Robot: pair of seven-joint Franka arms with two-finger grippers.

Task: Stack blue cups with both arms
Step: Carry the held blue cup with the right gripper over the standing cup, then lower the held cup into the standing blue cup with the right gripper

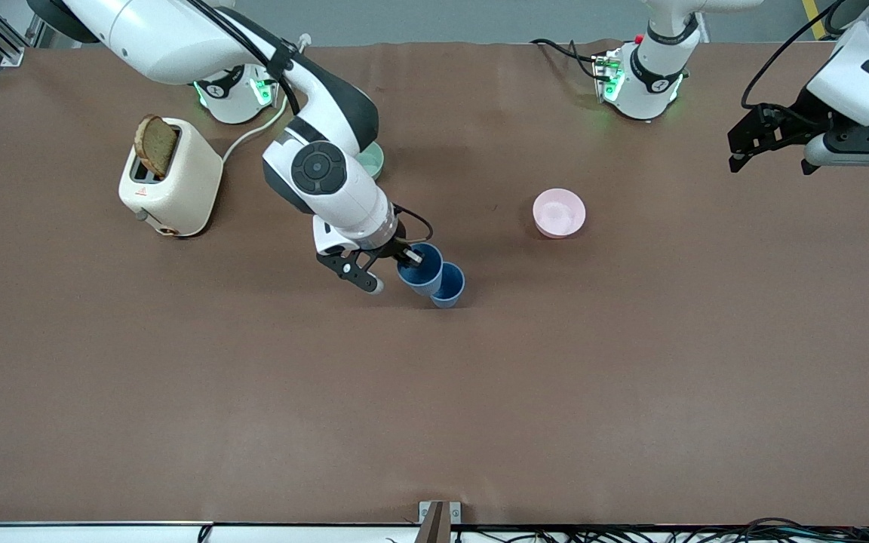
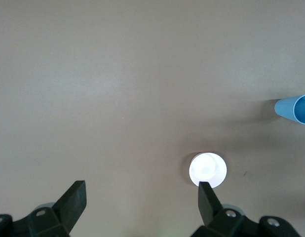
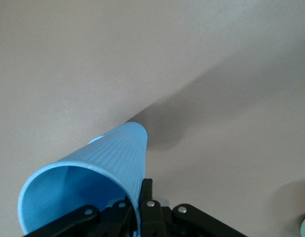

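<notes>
One blue cup stands near the table's middle, and another is held in the air just above it. My right gripper (image 1: 410, 258) is shut on the rim of one blue cup (image 1: 421, 270), one finger inside and one outside. That cup leans, with its mouth open toward the gripper. In the right wrist view the gripper (image 3: 141, 197) pinches this cup's wall (image 3: 108, 158). The second blue cup (image 1: 449, 285) sits on the table below it, nearer the front camera. My left gripper (image 1: 772, 162) is open and empty, waiting in the air over the left arm's end of the table. Its view shows the open gripper (image 2: 140, 197) and a blue cup (image 2: 294, 108) far off.
A pale pink bowl (image 1: 559, 213) sits toward the left arm's end from the cups and shows white in the left wrist view (image 2: 208, 169). A pale green bowl (image 1: 374, 160) is mostly hidden by the right arm. A cream toaster (image 1: 174, 185) holds a bread slice (image 1: 155, 145).
</notes>
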